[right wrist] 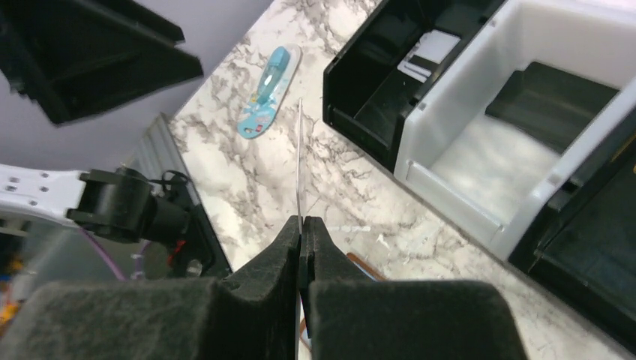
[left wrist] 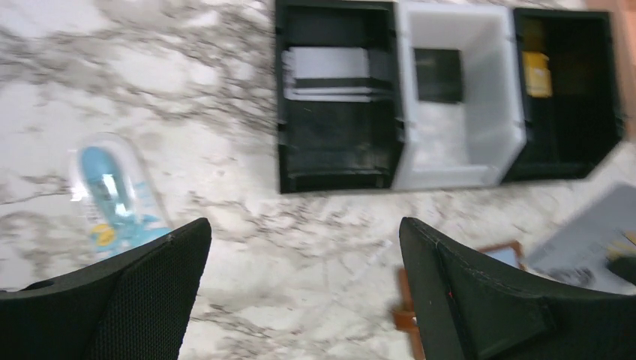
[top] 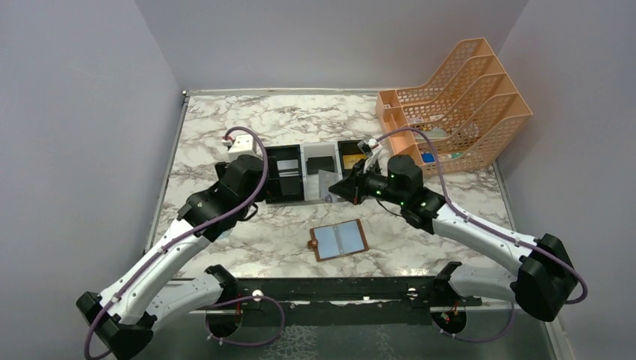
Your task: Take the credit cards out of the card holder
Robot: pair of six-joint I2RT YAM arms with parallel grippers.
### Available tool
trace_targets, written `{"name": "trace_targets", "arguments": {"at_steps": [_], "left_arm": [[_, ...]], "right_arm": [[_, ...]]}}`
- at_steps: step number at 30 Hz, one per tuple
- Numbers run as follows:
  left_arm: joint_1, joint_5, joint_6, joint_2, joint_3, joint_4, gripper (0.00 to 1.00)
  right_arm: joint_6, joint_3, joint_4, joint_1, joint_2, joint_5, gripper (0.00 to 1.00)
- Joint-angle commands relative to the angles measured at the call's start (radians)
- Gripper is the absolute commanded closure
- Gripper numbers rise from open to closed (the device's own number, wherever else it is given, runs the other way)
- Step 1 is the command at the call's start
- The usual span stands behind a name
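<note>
Lying open on the worktop (top: 247, 120), the card holder (top: 339, 240) is seen near the arms; a grey card (top: 328, 182) is pinched edge-on by the right jaws beside the tray (left wrist: 450, 176), seemingly for dropping in; the left jaws are spread, empty

We find no word, number, brand or sign that we can read in any of the views. The blue blister pack (left wrist: 112, 196) carries printed colour, a yellow spot among the blue, but it is too blurred for letters. The yellow item (left wrist: 536, 73) in the right black compartment of the tray (left wrist: 450, 178) shows darker marks that we cannot make out. The grey credit card (left wrist: 589, 229) at the right edge of the left wrist view bears a yellowish mark near its corner — no characters resolve there either.
</note>
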Motion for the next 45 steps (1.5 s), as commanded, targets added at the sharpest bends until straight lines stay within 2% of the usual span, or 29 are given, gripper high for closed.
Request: {"name": "trace_targets", "arguments": {"at_steps": [1, 7, 10, 17, 25, 30, 35, 45], "left_arm": [[0.187, 0.035, 0.173, 0.008, 0.005, -0.055, 0.01], [0.529, 0.309, 0.218, 0.037, -0.132, 0.093, 0.01], [0.598, 0.371, 0.203, 0.014, -0.172, 0.142, 0.01], [0.605, 0.180, 0.156, -0.135, -0.198, 0.112, 0.01], [0.605, 0.148, 0.128, -0.211, -0.211, 0.104, 0.01], [0.604, 0.113, 0.121, -0.253, -0.208, 0.098, 0.01], [0.605, 0.087, 0.115, -0.288, -0.212, 0.097, 0.01], [0.606, 0.099, 0.121, -0.276, -0.206, 0.097, 0.01]], "right_arm": [[-0.176, 0.112, -0.093, 0.107, 0.067, 0.234, 0.99], [-0.348, 0.253, -0.150, 0.191, 0.186, 0.398, 0.99], [-0.447, 0.331, -0.177, 0.238, 0.264, 0.478, 0.99], [-0.593, 0.528, -0.213, 0.296, 0.493, 0.553, 0.99], [-0.765, 0.741, -0.231, 0.326, 0.745, 0.725, 0.99], [-0.851, 0.832, -0.227, 0.325, 0.866, 0.781, 0.99], [-0.941, 0.911, -0.210, 0.326, 0.970, 0.858, 0.99], [-1.124, 0.998, -0.154, 0.325, 1.109, 0.909, 0.99]]}}
